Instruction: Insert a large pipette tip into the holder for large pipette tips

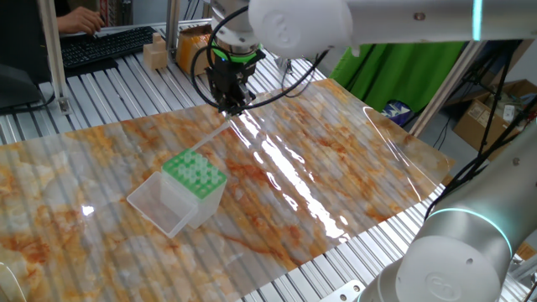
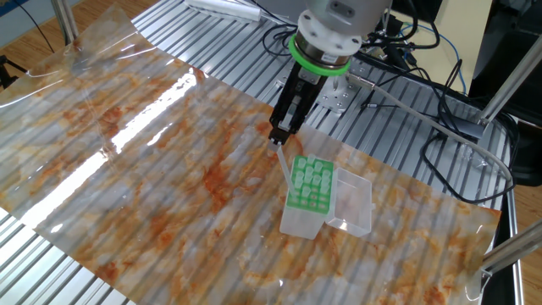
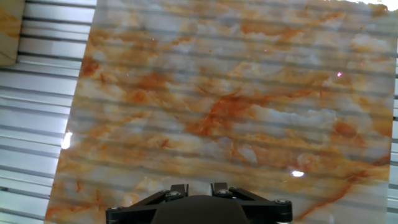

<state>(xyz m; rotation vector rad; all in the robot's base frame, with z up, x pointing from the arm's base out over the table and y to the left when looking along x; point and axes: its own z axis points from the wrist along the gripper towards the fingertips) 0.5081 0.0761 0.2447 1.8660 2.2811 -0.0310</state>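
My gripper (image 1: 232, 106) hangs over the marbled mat, just behind the holder for large pipette tips (image 1: 195, 172). It is shut on the large pipette tip (image 1: 214, 137), a thin whitish cone that slants down from the fingers toward the green rack. In the other fixed view the gripper (image 2: 278, 138) holds the tip (image 2: 284, 163) with its point close to the rack's near edge (image 2: 309, 182). The holder's clear lid (image 2: 354, 203) lies open beside the box. The hand view shows the hand's black housing (image 3: 199, 208), the mat and the slatted metal table; the tip and holder are out of that view.
A glossy marbled sheet (image 1: 336, 168) covers the slatted metal table. A keyboard (image 1: 101, 46), a wooden block (image 1: 155, 54) and an orange container (image 1: 193, 42) stand at the far edge. Cables (image 2: 406, 51) lie behind the arm. A robot base (image 1: 457, 252) stands at the front right.
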